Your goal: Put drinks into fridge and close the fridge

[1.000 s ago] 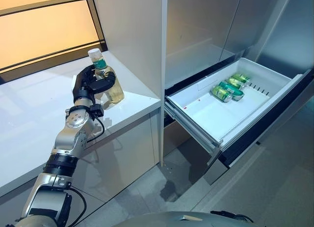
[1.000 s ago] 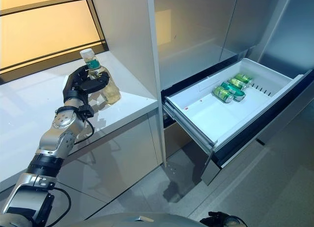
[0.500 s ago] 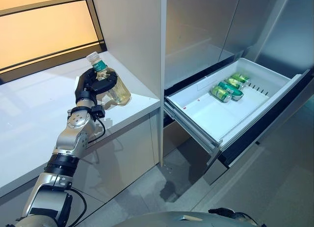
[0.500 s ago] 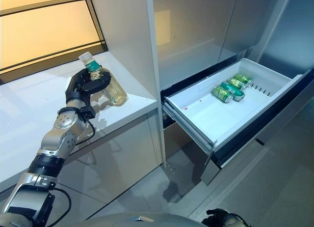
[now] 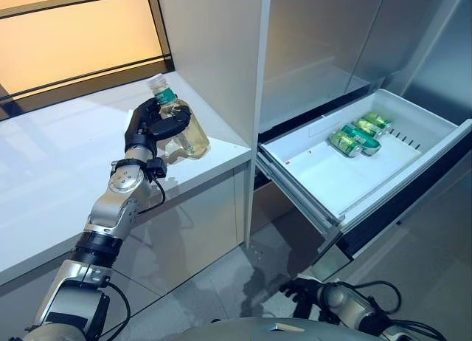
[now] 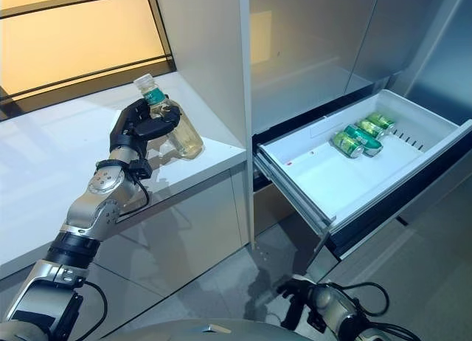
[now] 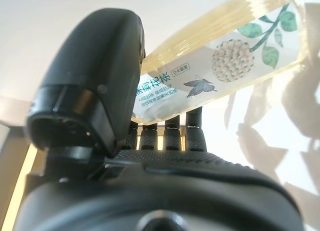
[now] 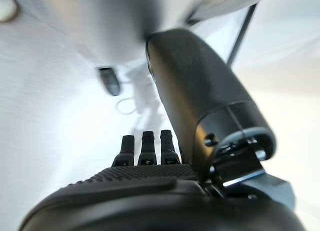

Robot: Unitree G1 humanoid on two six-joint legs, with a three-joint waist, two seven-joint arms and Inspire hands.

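White and glossy, the counter [image 5: 51,171] runs along your left side under an amber-lit window [image 5: 74,38], and it ends at a tall grey cabinet panel [image 5: 214,53]. To the right of this panel you see the fridge [image 5: 324,38] with its pale grey doors, and below them the fridge drawer [image 5: 324,178] stands pulled out wide, a white tray with a bare floor in the near part. At the far end of this drawer four green drink cans [image 5: 358,134] lie on their sides, close beside each other. Your left hand [image 5: 151,127] is over the counter edge near the panel, and its fingers and thumb are curled round a clear bottle of pale yellow tea [image 5: 184,131] with a white cap and a green label band. The bottle is tilted, its cap pointing up and toward the window, and from the head views I cannot tell whether its base touches the counter or not. The left wrist view shows the thumb [image 7: 100,81] pressing on the bottle's label. Your right hand [image 6: 295,293] is low at the bottom edge, over the grey floor in front of the drawer, holding nothing; its fingers [image 8: 145,146] look loosely straight.
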